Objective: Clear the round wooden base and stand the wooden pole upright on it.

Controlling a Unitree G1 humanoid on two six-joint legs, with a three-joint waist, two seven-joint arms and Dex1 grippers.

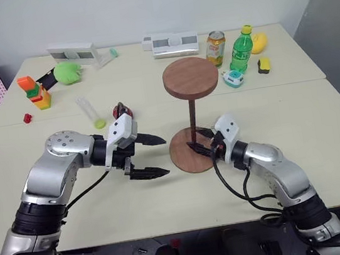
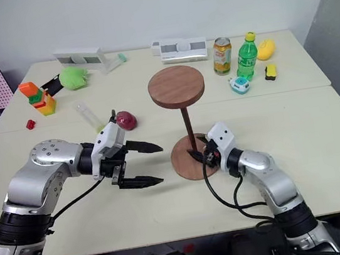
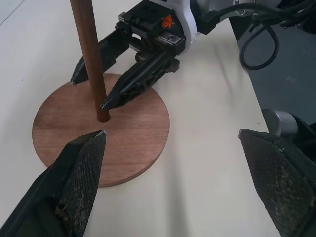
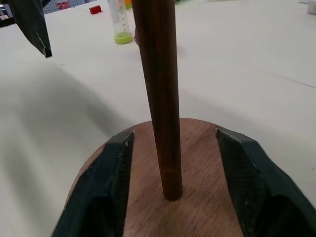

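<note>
Right gripper [image 1: 202,146] low over the round wooden base [image 1: 184,158], fingers parted to either side of the wooden pole [image 1: 192,116] with a clear gap on both sides, gripping nothing. Probably just let go, kept flanking the rod near its foot to catch any lean. Left gripper [image 1: 152,156] at the base's 9 o'clock, spread wide and empty, tips aimed toward the pole, likely waiting as a guard or for a steadying touch. Pole upright, foot seated at the base's centre, its fixed disc up top like a small tabletop. Base flat on the surface [image 1: 322,125], at about its middle, bare apart from the pole. Task by the look of it all but complete.

Farther out, at 10 o'clock from the base, a clear tube with a green cap [image 1: 90,112] and a red object [image 2: 126,120] half behind the left gripper in one eye view. Along the far edge, a can [image 1: 215,47], a green bottle [image 1: 241,49], stacked blocks [image 1: 36,91].

Hard to make out: the hole itself, covered by the pole's foot, so depth of seating unknown. Base's right rim partly masked by the right gripper.
</note>
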